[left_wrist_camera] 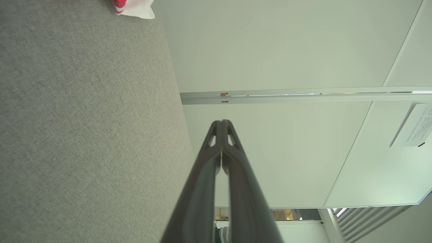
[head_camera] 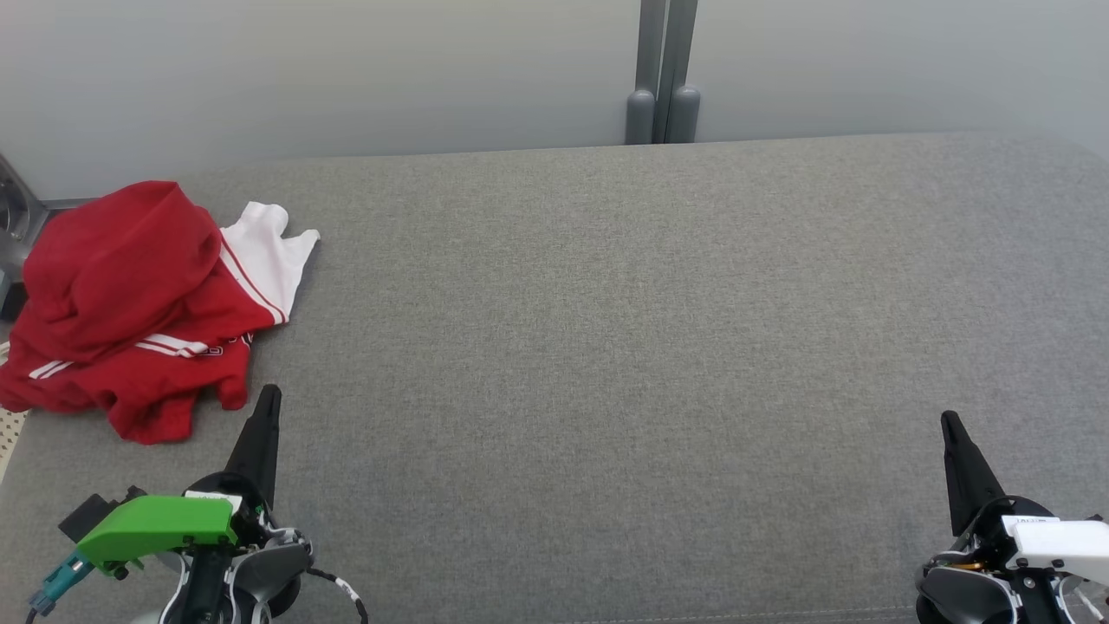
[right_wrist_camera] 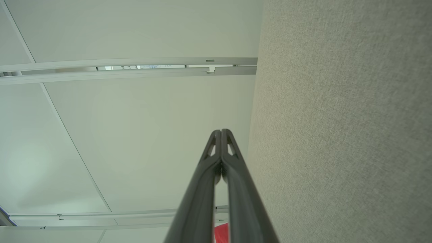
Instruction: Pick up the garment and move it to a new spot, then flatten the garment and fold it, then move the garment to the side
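Observation:
A red garment (head_camera: 130,303) with white panels and stripes lies crumpled at the far left of the grey fabric surface (head_camera: 606,347). A corner of the garment (left_wrist_camera: 133,8) peeks in at the top of the left wrist view. My left gripper (head_camera: 269,394) is shut and empty, its tip just right of the garment's near edge, not touching it. In the left wrist view the left gripper (left_wrist_camera: 221,122) has its fingers pressed together. My right gripper (head_camera: 949,420) sits at the lower right, far from the garment, also shut with nothing held; the right gripper (right_wrist_camera: 221,131) shows closed tips.
A pale wall (head_camera: 346,69) runs behind the surface, with a grey post (head_camera: 663,78) at its middle. A metal frame (head_camera: 17,217) stands beyond the surface's left edge by the garment.

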Controlling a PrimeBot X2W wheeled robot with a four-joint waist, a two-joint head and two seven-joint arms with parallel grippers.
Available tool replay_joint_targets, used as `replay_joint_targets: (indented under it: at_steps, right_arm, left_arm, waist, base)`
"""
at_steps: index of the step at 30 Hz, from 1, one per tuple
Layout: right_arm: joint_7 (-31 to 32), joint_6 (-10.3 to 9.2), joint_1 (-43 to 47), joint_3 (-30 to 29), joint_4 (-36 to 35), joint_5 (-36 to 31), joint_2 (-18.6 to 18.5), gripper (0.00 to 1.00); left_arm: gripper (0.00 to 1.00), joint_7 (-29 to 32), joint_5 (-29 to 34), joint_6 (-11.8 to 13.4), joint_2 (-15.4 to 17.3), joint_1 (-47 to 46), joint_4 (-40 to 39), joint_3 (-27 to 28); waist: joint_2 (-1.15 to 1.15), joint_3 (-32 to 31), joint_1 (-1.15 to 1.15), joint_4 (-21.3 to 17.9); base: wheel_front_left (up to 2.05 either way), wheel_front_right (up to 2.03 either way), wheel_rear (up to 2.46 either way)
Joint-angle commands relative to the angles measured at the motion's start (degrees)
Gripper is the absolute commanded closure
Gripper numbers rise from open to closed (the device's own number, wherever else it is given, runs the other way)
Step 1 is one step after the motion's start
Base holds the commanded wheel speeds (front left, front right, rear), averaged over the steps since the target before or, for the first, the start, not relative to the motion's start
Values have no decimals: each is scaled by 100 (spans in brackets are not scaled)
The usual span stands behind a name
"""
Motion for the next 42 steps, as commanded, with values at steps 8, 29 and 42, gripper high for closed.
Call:
replay_joint_targets:
  at_steps: [8, 29, 42]
  right_arm:
    - [10, 2, 66, -6, -23, 21, -24, 100]
    - [-188, -1, -85, 228, 291, -318, 41, 0]
    - [-443, 0, -307, 369, 572, -1387, 31, 0]
  left_arm:
    - [100, 8, 0, -34, 6, -73, -16, 19]
    - [0, -273, 217, 7, -20, 212, 128, -126]
    - [0, -640, 1100, 45, -15, 250, 125, -145]
  waist:
    - [0, 0, 0, 0]
    - [0, -8, 0, -4]
    - [0, -21, 0, 0]
  base:
    - [0, 0, 0]
    - [0, 0, 0]
    - [0, 0, 0]
